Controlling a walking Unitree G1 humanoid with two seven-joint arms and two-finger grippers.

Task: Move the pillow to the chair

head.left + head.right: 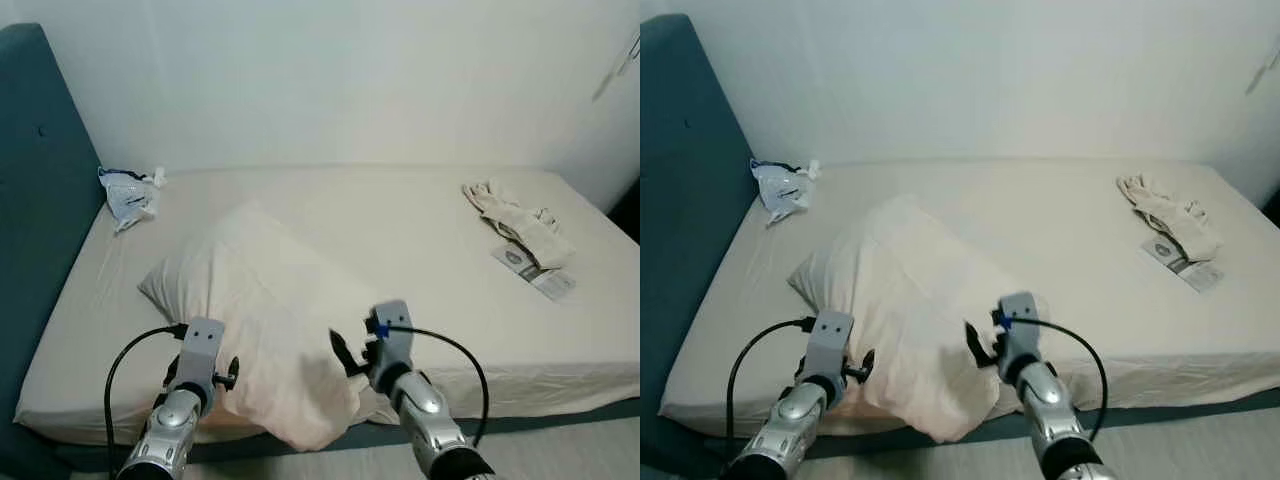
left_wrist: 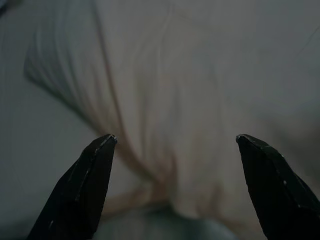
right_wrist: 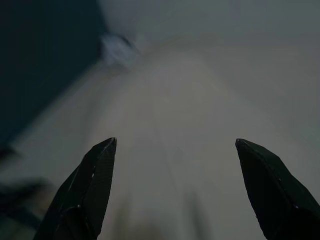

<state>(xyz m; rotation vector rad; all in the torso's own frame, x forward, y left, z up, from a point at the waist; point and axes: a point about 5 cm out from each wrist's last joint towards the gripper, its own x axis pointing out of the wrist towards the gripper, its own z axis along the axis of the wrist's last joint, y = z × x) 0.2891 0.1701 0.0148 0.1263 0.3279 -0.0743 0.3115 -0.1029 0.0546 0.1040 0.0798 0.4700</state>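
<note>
A cream pillow [image 1: 265,310] lies slantwise on the beige bed [image 1: 400,220], its near corner hanging over the front edge. My left gripper [image 2: 175,140] is open at the pillow's near left side, and the wrinkled pillow cloth lies just beyond its fingertips. My right gripper [image 3: 175,142] is open at the pillow's near right side, both black fingers clear above the cloth. In the right wrist view the blurred pillow stretches away between the spread fingers. Neither gripper has hold of anything.
A teal headboard [image 1: 40,180] rises at the left. A crumpled plastic bag [image 1: 130,195] lies at the bed's far left, a pale cloth [image 1: 515,220] and a leaflet [image 1: 535,270] at the far right. A white wall stands behind the bed.
</note>
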